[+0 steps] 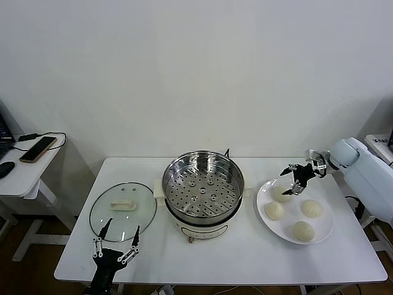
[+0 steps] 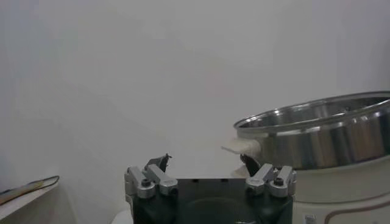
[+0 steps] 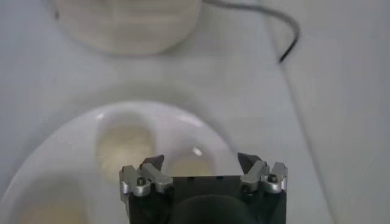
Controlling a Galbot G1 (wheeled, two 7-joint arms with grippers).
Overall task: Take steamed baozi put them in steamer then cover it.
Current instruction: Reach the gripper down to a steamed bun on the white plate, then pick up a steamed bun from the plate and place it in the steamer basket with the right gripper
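Baozi point(image 1: 282, 194) nearest the right gripper point(image 1: 298, 182) sits on the plate point(image 1: 323, 232), just below and slightly steamer-side of the wide-open claw hovering over the plate's back edge. Round, so no long axis to align. Right arm far nearer; left gripper point(image 1: 115, 244) waits wide open at the table's front, by the lid point(image 1: 123, 211). Count: four baozi, one empty steamer point(image 1: 203, 184), one lid, one plate.

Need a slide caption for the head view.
Right gripper open above four baozi on plate; steamer empty, glass lid beside it.
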